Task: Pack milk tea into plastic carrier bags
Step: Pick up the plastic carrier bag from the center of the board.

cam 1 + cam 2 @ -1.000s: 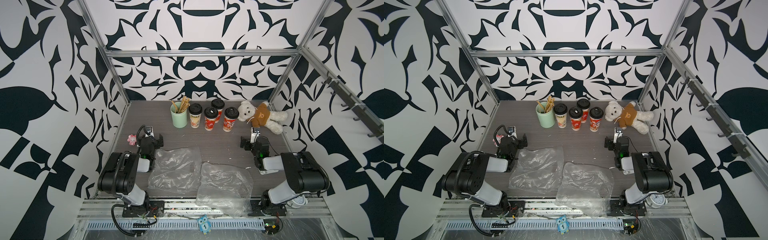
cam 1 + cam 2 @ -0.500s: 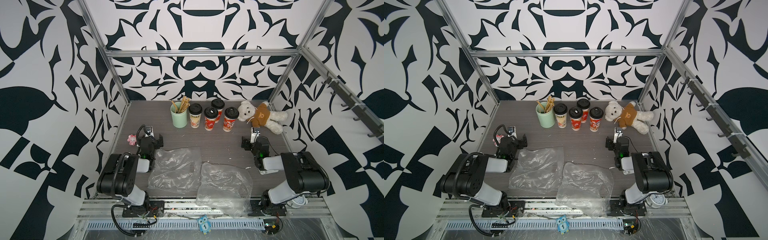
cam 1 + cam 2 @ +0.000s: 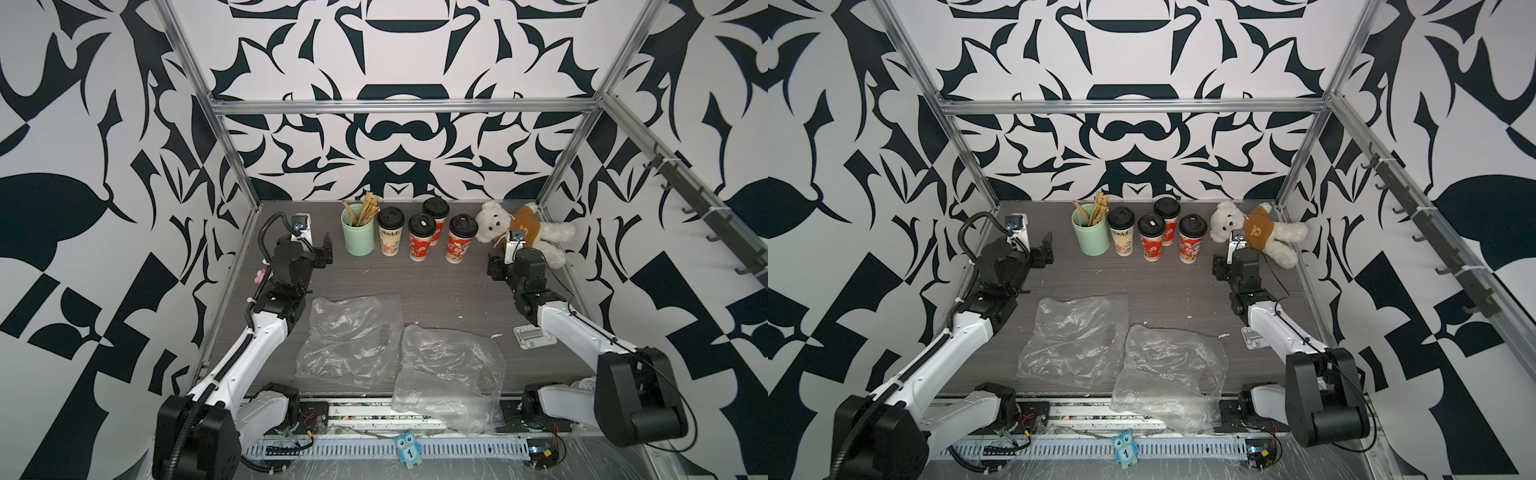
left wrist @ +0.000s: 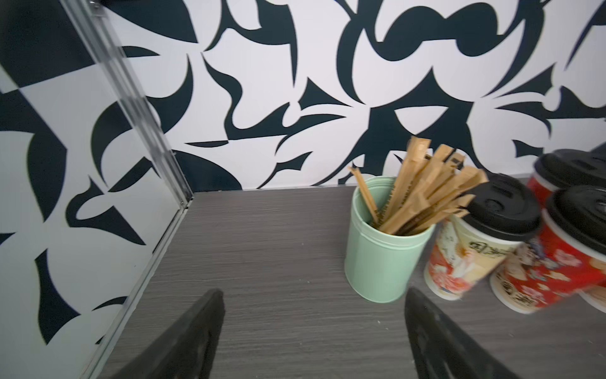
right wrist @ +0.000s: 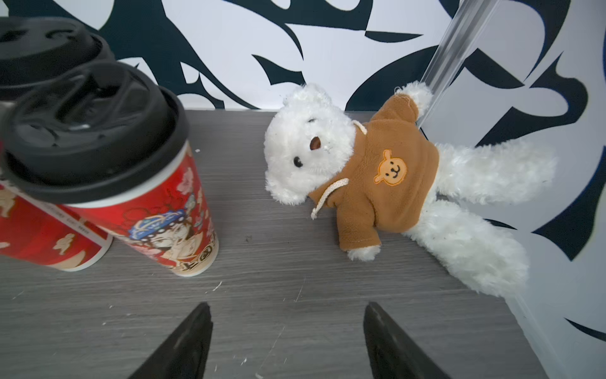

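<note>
The four cups (image 3: 421, 237) stood upright in a cluster at the upper middle of both top views, on the table (image 3: 415, 286) near the back wall. The left hand (image 3: 327, 249) hung to their left, its jaws apart and empty, with the green holder (image 3: 357, 235) between it and the cream cup (image 3: 390, 233). The right hand (image 3: 493, 266), also parted and empty, sat to the lower right of the rightmost red cup (image 3: 461, 240). Nothing stood between them, so that arm looked better placed for a sideways grasp. The left bag (image 3: 353, 336) and the right bag (image 3: 449, 365) lay flat at lower middle, well apart from the cups.
</note>
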Robot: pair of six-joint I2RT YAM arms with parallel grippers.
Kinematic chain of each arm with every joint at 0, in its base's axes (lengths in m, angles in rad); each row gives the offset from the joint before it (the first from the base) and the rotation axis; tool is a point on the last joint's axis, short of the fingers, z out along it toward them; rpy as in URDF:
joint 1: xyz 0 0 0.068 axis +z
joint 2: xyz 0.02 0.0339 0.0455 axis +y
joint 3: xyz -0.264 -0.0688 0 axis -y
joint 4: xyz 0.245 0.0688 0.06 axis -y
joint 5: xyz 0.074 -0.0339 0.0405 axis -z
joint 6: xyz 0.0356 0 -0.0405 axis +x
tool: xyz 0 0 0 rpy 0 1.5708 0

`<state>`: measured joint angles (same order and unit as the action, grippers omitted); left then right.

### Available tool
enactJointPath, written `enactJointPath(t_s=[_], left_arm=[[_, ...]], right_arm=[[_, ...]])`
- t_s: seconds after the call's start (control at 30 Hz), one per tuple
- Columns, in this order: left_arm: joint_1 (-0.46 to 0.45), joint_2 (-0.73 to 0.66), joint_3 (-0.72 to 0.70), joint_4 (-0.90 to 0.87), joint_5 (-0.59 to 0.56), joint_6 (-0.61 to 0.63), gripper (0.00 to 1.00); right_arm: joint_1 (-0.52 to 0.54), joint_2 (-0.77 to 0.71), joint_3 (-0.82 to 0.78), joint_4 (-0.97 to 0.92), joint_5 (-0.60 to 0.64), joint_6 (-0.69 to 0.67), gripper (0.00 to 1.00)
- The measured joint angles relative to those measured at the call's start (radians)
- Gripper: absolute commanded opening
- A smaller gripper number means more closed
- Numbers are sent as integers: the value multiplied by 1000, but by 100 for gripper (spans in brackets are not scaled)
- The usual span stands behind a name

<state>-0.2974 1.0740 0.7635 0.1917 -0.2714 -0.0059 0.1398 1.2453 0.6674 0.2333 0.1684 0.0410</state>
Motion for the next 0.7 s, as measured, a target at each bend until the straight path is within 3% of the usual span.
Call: enactJointPath(t_s=[0.33,0.5,0.7], left_arm=[[-307,130,273,-470,42,-197,67],[-457,264,373,-660,67,-311,64],[-573,369,411,-809,116,-434,64]], right_arm=[[159,-4,291,-428,29,56,57],[183,16,328,-539,-24,120,53],[193,18,361,-636,-68,175,49]])
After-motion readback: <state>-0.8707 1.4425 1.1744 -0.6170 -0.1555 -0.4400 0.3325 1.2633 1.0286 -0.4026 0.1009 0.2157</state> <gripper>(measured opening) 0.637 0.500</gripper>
